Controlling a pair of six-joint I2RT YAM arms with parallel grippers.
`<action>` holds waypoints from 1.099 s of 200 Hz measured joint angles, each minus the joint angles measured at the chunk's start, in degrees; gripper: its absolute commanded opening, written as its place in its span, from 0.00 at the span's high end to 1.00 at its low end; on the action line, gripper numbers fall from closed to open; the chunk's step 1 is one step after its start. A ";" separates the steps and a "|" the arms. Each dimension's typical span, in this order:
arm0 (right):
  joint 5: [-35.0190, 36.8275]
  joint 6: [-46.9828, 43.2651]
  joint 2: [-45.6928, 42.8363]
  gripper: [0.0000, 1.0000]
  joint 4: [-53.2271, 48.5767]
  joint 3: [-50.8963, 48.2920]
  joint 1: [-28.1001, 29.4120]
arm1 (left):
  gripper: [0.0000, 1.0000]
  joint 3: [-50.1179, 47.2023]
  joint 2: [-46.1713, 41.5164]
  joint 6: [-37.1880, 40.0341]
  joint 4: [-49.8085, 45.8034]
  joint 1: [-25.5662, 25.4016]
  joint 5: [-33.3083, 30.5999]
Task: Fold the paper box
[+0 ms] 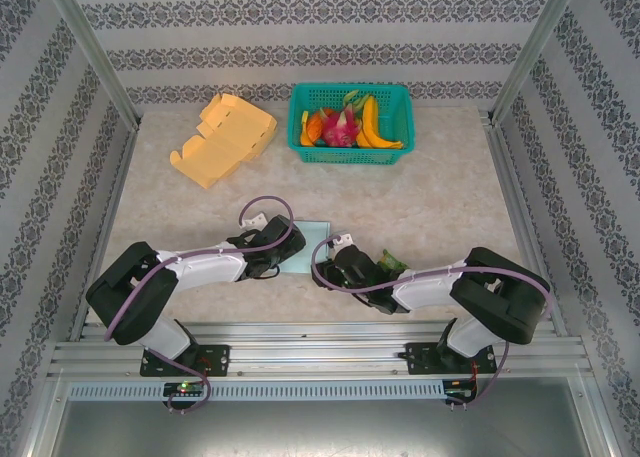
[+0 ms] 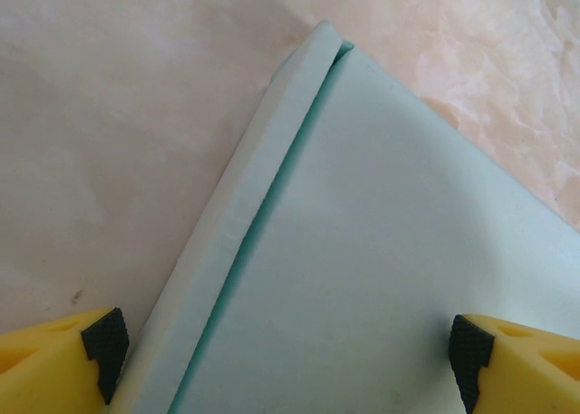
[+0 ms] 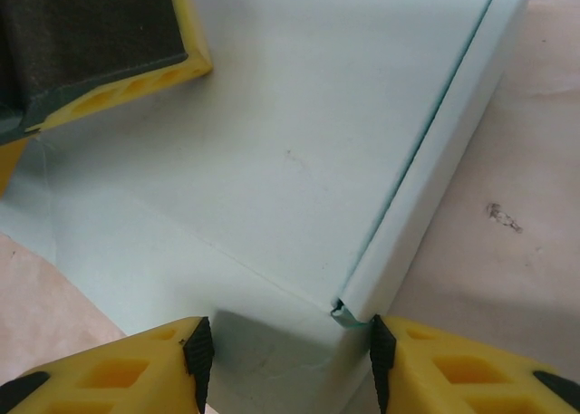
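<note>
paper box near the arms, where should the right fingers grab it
Probably the corner of the paper box where the folded side wall ends, coming in from the right arm's side: that corner sits between the right fingers, and the doubled wall looks stiffer than the flat panel.

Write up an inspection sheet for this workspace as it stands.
Surface: beige marbled table, flat.
Job's things: pale blue paper box lying between the two arms, with a narrow folded strip along one edge.
Clutter: part-folded yellow cardboard box at the far left; green basket of fruit at the far middle; small green item by the right arm.
Hands: left hand open, astride the paper box; right hand with a finger on either side of a box corner, contact unclear.
Cables: purple cables loop along both arms.
Surroundings: patterned walls on three sides; metal frame posts.
</note>
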 measured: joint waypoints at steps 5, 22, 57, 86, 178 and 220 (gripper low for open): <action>0.20 0.04 0.00 0.50 0.00 0.00 0.15 | 0.08 0.00 0.00 0.00 0.00 0.00 -0.02; 0.87 0.09 -0.02 0.48 -0.07 0.00 0.55 | 0.08 0.00 0.00 0.00 0.00 0.00 -0.09; 2.12 0.04 -1.40 0.47 -1.75 -0.07 2.10 | 0.08 -0.04 0.00 0.00 0.04 0.00 -0.17; 2.38 0.04 -4.02 0.47 -3.37 -0.79 3.32 | 0.08 -0.09 0.02 -0.09 0.22 0.00 -0.24; 2.29 0.11 -5.03 0.49 -3.67 -1.57 3.67 | 0.08 -0.24 0.02 -0.20 0.48 0.00 -0.42; 1.29 0.70 -5.03 0.50 -3.39 -1.57 3.67 | 0.08 -0.46 0.02 -0.20 0.96 0.00 -0.61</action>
